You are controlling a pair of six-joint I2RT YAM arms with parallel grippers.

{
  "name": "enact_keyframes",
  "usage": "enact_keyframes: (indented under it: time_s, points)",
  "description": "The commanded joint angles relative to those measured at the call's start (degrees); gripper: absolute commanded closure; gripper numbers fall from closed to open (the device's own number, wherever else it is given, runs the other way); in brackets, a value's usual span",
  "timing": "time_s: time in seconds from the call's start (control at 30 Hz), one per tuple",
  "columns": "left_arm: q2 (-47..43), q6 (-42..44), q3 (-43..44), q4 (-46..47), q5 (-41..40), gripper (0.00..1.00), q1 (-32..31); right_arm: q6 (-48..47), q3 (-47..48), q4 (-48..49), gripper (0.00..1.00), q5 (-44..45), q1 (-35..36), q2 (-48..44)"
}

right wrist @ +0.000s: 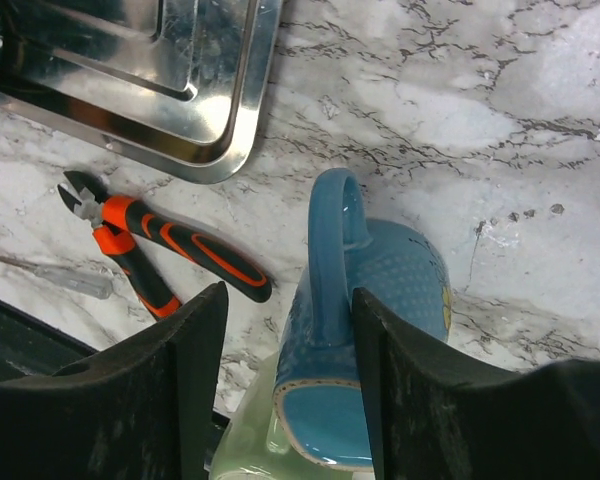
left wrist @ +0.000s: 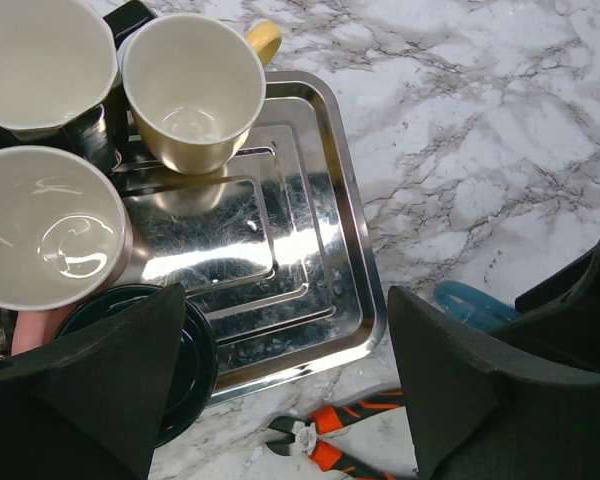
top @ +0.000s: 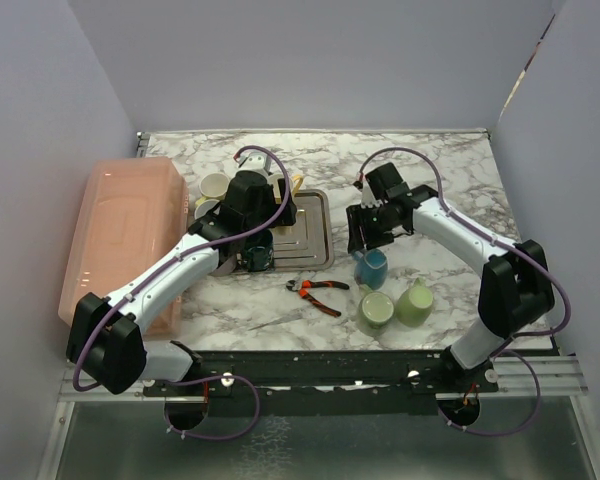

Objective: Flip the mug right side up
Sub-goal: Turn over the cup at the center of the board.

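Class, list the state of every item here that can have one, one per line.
blue mug: base up, tilted
yellow mug: mouth up
pink mug: mouth up
pliers: open
left end effector: open, empty
right end effector: open, straddling blue mug

At least eight mugs sat on the bench (top: 430,170): at least five mugs (left wrist: 192,90) at one steel tray (top: 315,235), one blue mug (top: 372,268), two green mugs (top: 376,311). One pair of cutters (top: 315,292), one screwdriver (top: 280,320) and one pink tub (top: 125,235) were also there.

Pliers (top: 317,292) lie before the tray (top: 317,232), the mug (top: 371,268) to its right.
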Motion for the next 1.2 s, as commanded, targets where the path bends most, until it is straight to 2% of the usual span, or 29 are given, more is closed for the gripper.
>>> enact_keyframes:
  time_s: [0.0, 0.13, 0.27, 0.43, 0.57, 0.7, 0.87, 1.1, 1.17]
  points:
    - [0.35, 0.66, -0.86, -0.23, -0.82, 0.17, 0.13, -2.72, 2.72, -3.55, 0.45, 0.24, 2.21, 1.27]
    - [0.19, 0.77, -0.99, -0.16, -1.08, 0.17, 0.10, -6.69, 4.89, -6.65, 0.46, 8.36, 4.79, 4.40]
    - [-0.08, 0.77, -1.04, -0.18, -1.26, 0.17, 0.11, -11.28, 5.87, -8.67, 0.57, 14.32, 5.75, 7.12]
    - [-0.15, 0.71, -1.17, -0.20, -1.18, 0.16, 0.12, -17.11, 6.74, -9.21, 0.64, 13.63, 5.80, 7.76]
    - [0.07, 0.77, -1.16, -0.22, -1.09, 0.16, 0.10, -20.05, 7.95, -8.52, 0.79, 15.01, 5.85, 8.33]
    - [0.02, 0.85, -1.21, -0.21, -1.25, 0.16, 0.11, -19.31, 10.76, -8.57, 0.98, 20.56, 5.85, 11.48]
    - [-0.09, 0.77, -1.52, -0.18, -1.41, 0.15, 0.11, -12.04, 13.28, -8.45, 0.99, 26.91, 5.65, 15.30]
    - [0.25, 0.26, -1.57, -0.10, -0.48, 0.15, 0.10, 1.21, 14.13, -8.51, 0.99, 29.40, 0.86, 15.91]
    - [0.51, 0.05, -1.52, -0.13, 0.04, 0.16, 0.10, 4.83, 14.05, -8.91, 0.95, 29.41, -1.00, 16.05]
